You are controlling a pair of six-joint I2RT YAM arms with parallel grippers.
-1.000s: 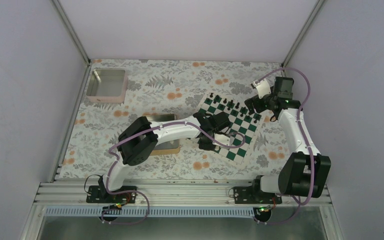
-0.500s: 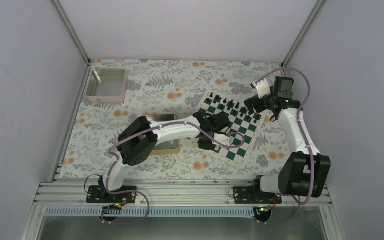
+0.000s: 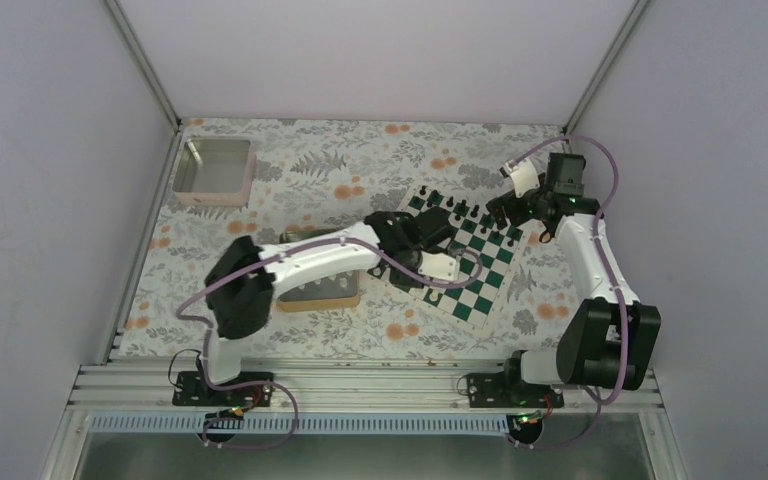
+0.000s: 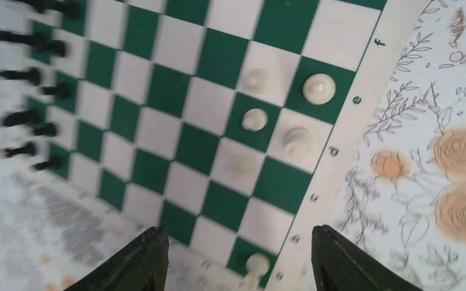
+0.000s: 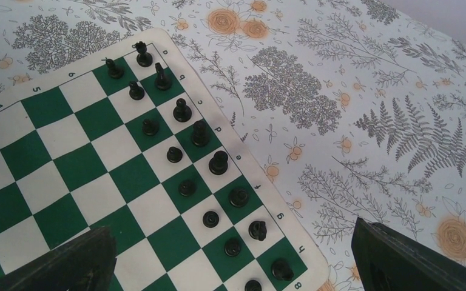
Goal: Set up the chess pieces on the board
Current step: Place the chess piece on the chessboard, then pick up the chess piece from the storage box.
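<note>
Fingers of the left pincer (image 4: 238,233) stand apart over the board (image 4: 218,60), clamped on nothing; between them, touching neither finger, 1 of the cream chess pieces (image 4: 255,265) stands upright on a green square at the board's border; further up that same side, 5 more cream ones sit in a loose cluster by the letters d, e and f, some of them blurred; beyond the border, the flowered desk (image 4: 437,151). Over to the right pincer (image 5: 233,229); its fingers are spread wide and it carries nothing, hanging above the opposite side of the board; below it the black pieces (image 5: 218,162) stand in 2 rows along that border. From above, a gold-rimmed tin (image 3: 325,290) lies partly under the left arm; a pinkish tray (image 3: 215,170) sits well apart at the far left corner.
</note>
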